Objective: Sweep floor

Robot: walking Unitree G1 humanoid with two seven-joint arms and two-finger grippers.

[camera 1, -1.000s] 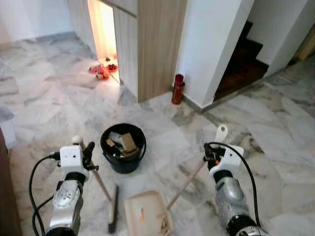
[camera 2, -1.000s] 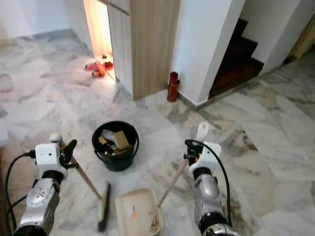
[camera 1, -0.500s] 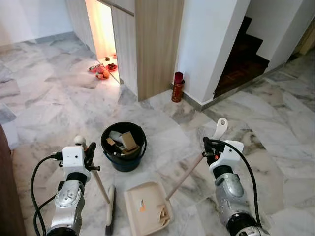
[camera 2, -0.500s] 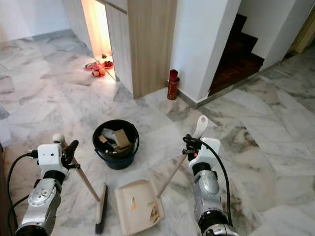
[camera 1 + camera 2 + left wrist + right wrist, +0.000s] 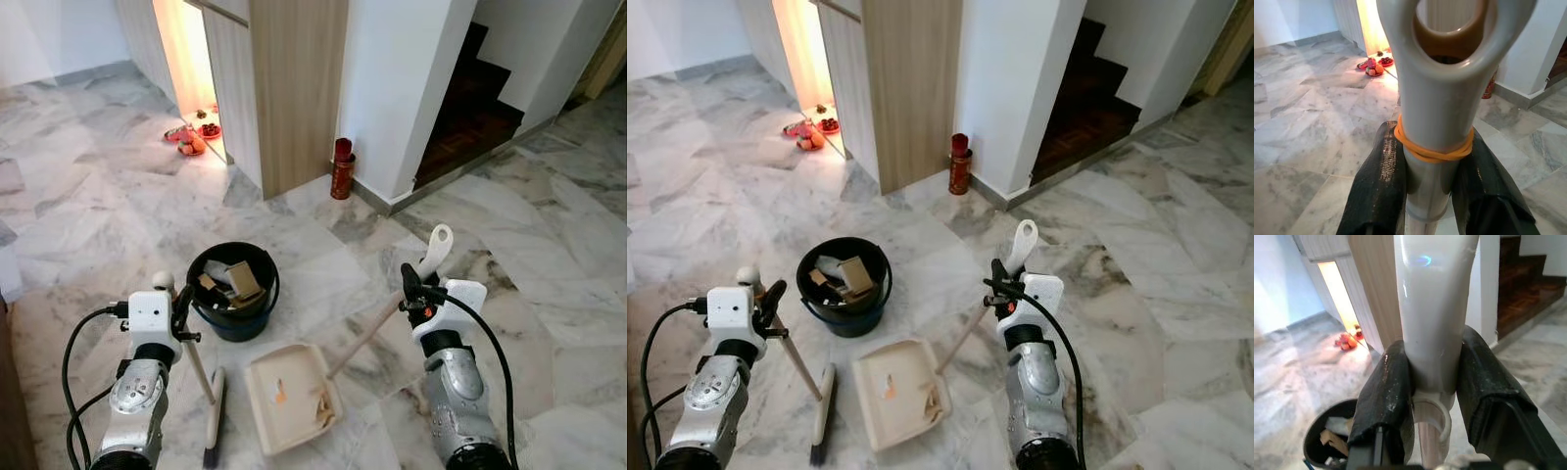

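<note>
My left gripper (image 5: 173,305) is shut on the handle of a short broom (image 5: 201,384), whose brush head (image 5: 212,426) rests on the marble floor. In the left wrist view the fingers (image 5: 1378,181) clamp the cream handle below an orange rubber band (image 5: 1432,152). My right gripper (image 5: 415,290) is shut on the long handle (image 5: 372,331) of a cream dustpan (image 5: 289,397) that lies on the floor with scraps in it. The right wrist view has the black fingers (image 5: 1386,391) pressed on the white handle end (image 5: 1432,308). A black bucket (image 5: 232,291) of debris stands just beyond the pan.
A wooden cabinet (image 5: 294,88) and a white wall (image 5: 402,88) rise ahead, with a red canister (image 5: 341,168) at their foot. Dark stairs (image 5: 480,98) lie at the right. Red items (image 5: 191,137) sit in the lit gap at the back left. Open marble floor (image 5: 549,255) spreads right.
The camera has moved a little, so bucket and pan sit further into view. The dustpan now lies flatter and further forward, nearer the bucket. Both grippers keep their holds.
</note>
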